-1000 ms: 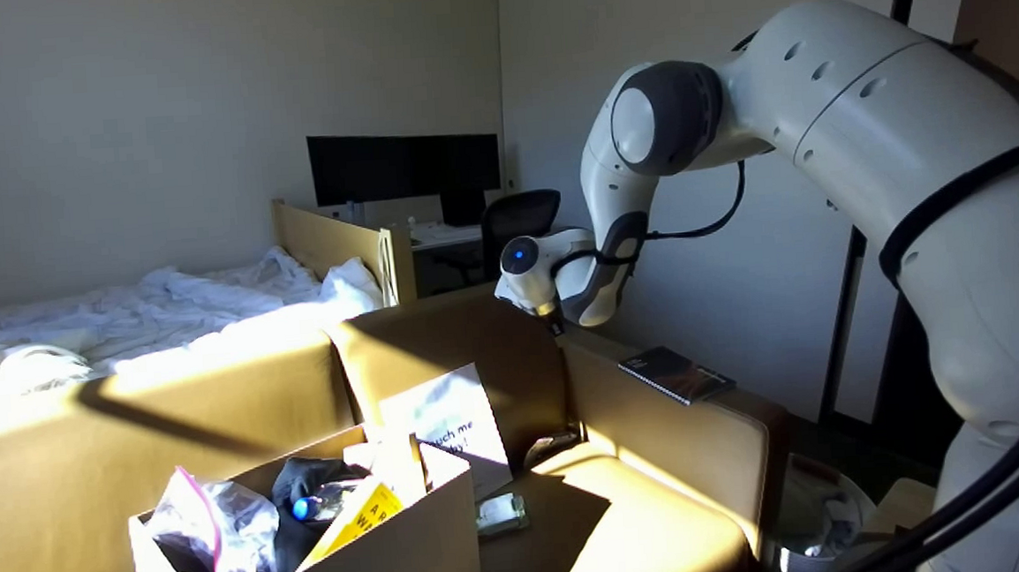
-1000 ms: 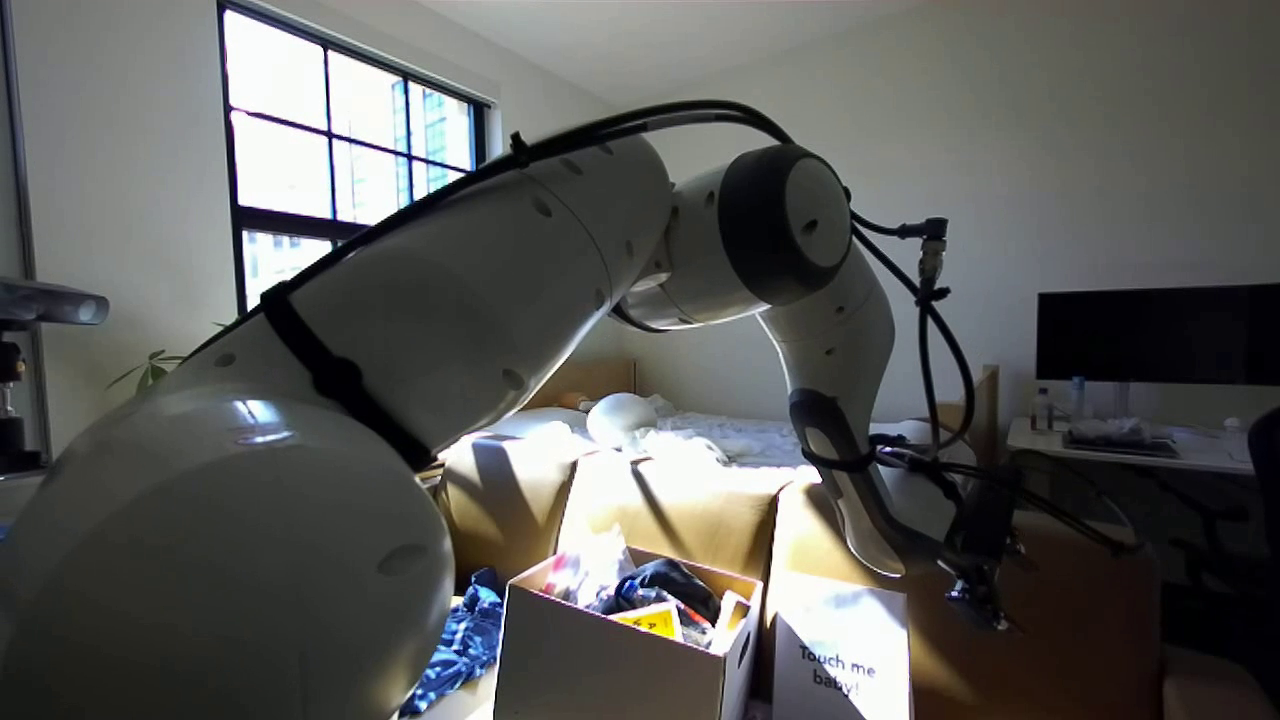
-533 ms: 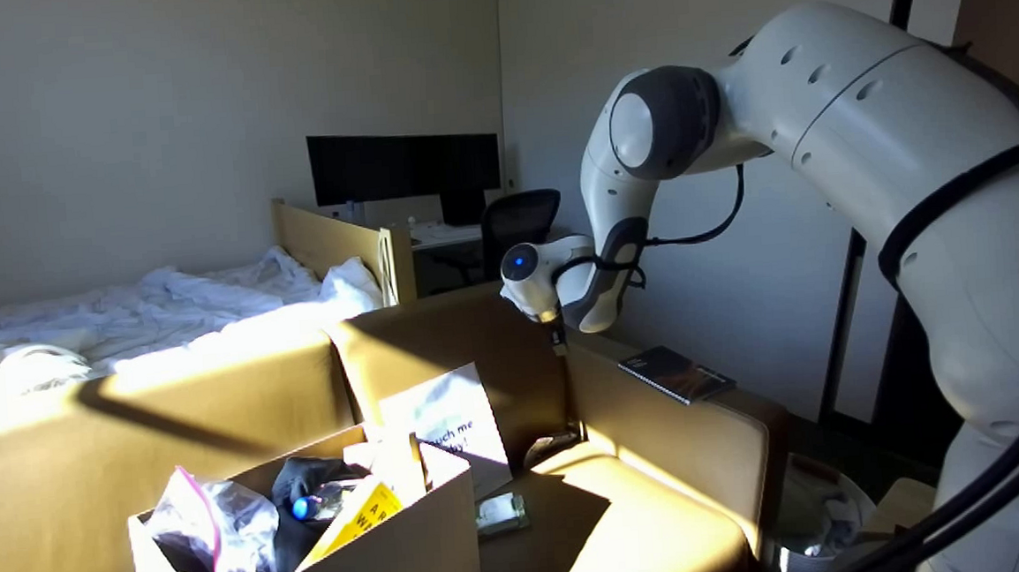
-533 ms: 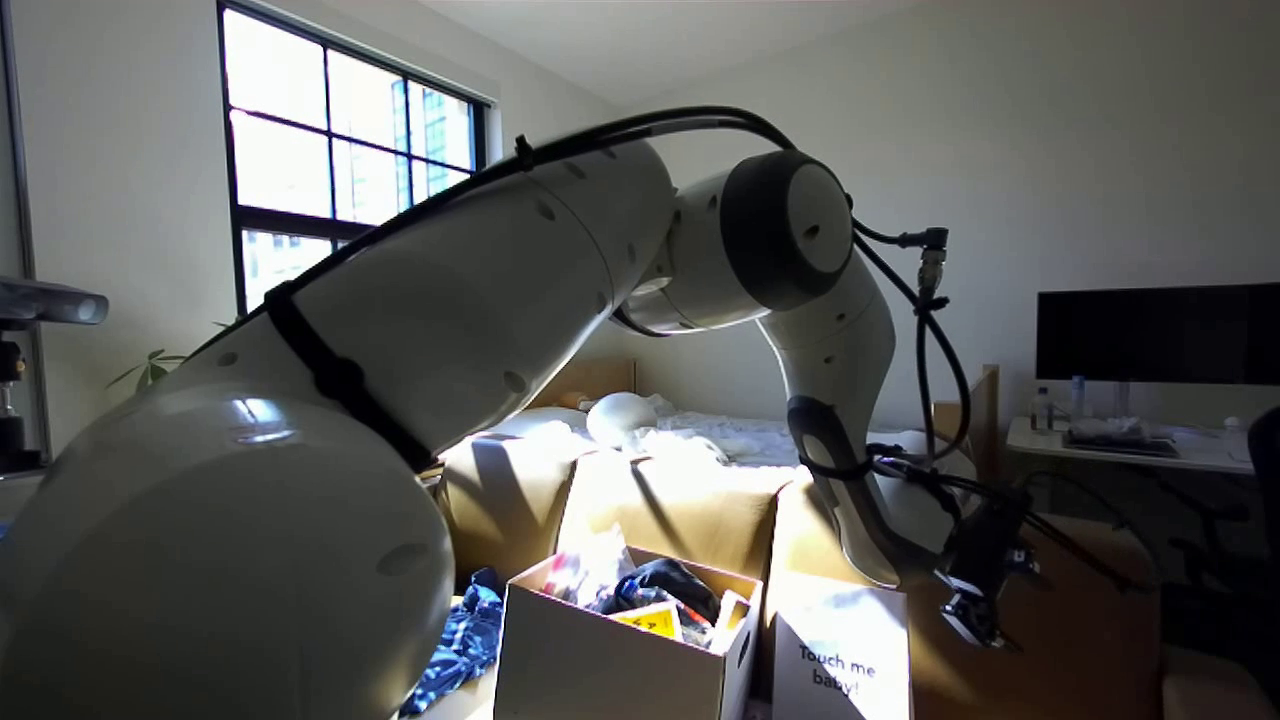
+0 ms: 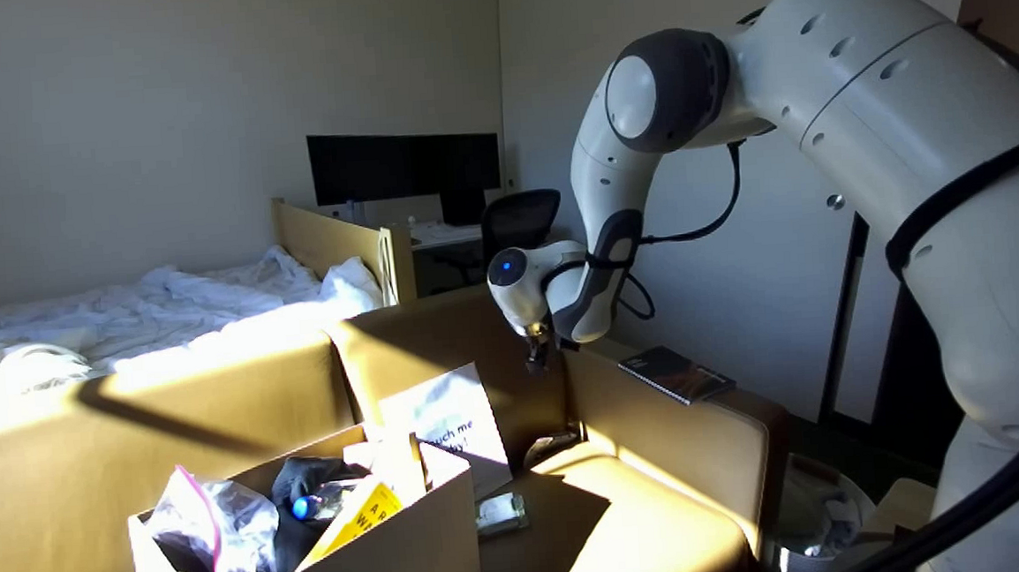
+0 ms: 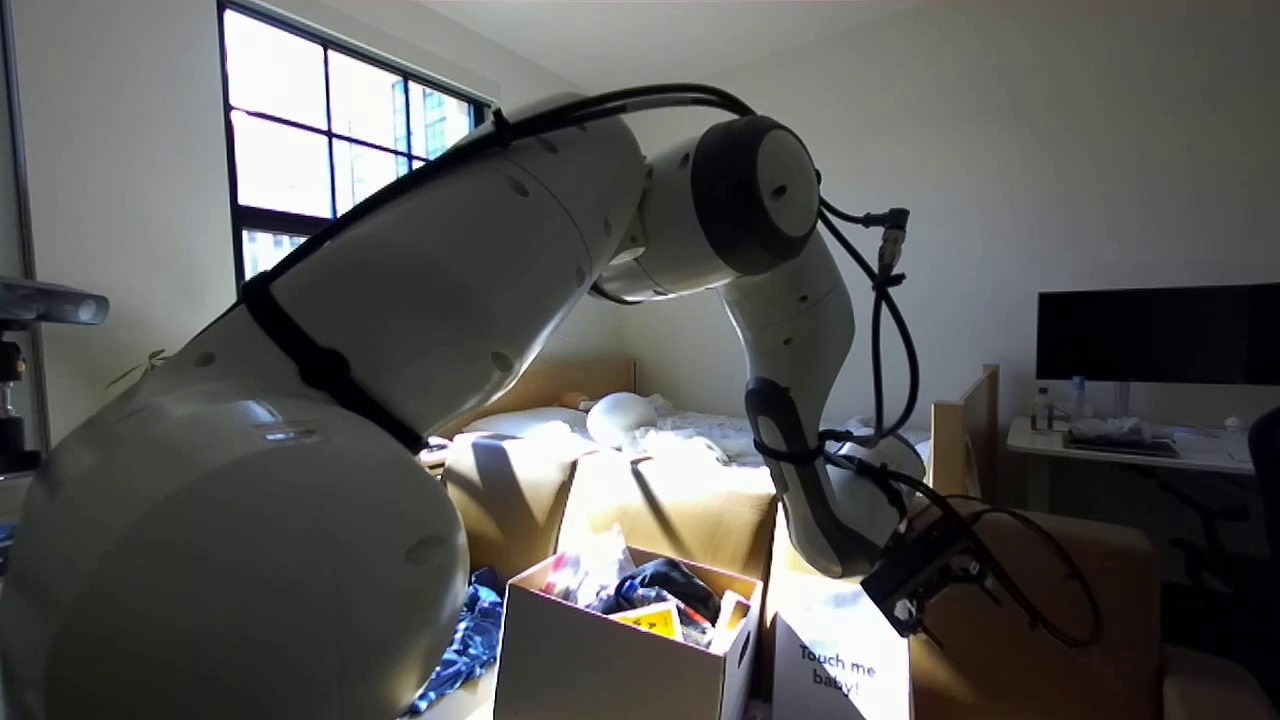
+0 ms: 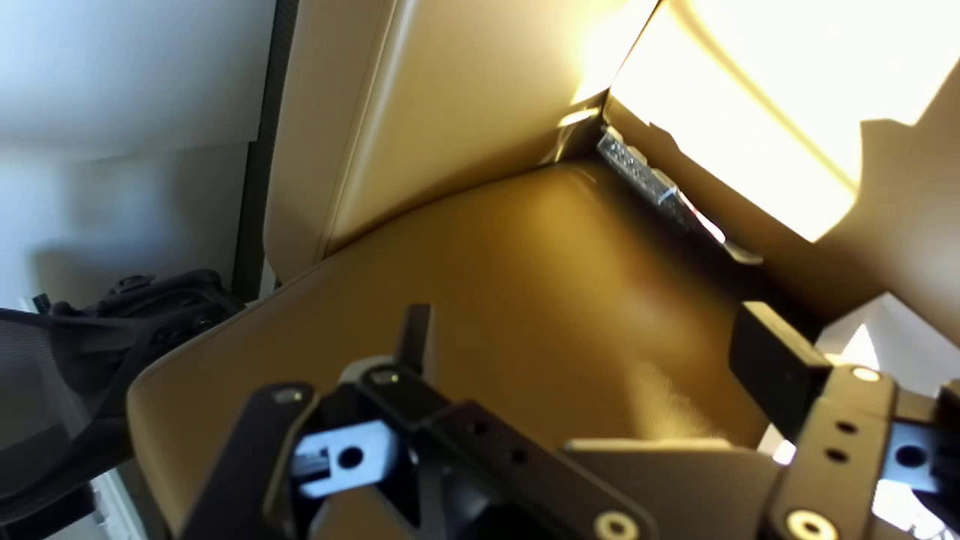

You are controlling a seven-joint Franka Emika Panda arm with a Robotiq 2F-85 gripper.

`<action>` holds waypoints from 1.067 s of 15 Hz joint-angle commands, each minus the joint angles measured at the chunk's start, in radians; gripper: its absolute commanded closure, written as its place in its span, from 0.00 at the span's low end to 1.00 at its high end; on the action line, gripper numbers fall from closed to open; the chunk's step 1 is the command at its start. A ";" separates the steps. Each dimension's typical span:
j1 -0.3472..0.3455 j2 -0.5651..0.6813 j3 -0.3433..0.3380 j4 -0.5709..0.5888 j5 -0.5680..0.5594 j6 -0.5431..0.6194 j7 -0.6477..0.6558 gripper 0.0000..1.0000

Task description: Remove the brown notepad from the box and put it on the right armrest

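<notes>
The notepad [image 5: 676, 374], a dark brown-black spiral-bound pad, lies flat on top of the right armrest [image 5: 679, 461] in an exterior view. The armrest also shows in the wrist view [image 7: 450, 97], where the notepad is out of view. The cardboard box [image 5: 393, 558] stands on the couch, full of things; it shows in both exterior views [image 6: 610, 655]. My gripper [image 5: 536, 364] hovers before the couch back, left of the notepad and apart from it; it also shows in an exterior view [image 6: 920, 620]. In the wrist view its fingers [image 7: 585, 334] are wide apart with nothing between them.
A white sign [image 5: 447, 427] leans on the couch back beside the box, near my gripper. A small green-white package [image 5: 500, 514] lies on the seat. A plastic bag [image 5: 223, 525] and a yellow item [image 5: 360, 521] stick out of the box. Blue cloth [image 6: 465, 640] lies beside it.
My gripper has moved away from the armrest, towards the box side, and sits a little lower in an exterior view. The wrist has tilted and the elbow has risen. The notepad and box have not moved.
</notes>
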 commanded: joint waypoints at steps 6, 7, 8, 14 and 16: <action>0.072 -0.474 0.055 -0.297 0.279 -0.152 0.092 0.00; 0.088 -0.527 0.062 -0.332 0.316 -0.199 0.080 0.00; 0.096 -0.583 0.079 -0.386 0.377 -0.256 0.032 0.00; 0.093 -0.681 0.116 -0.719 0.641 -0.027 -0.121 0.00; 0.075 -0.663 0.119 -0.814 0.557 0.133 -0.024 0.00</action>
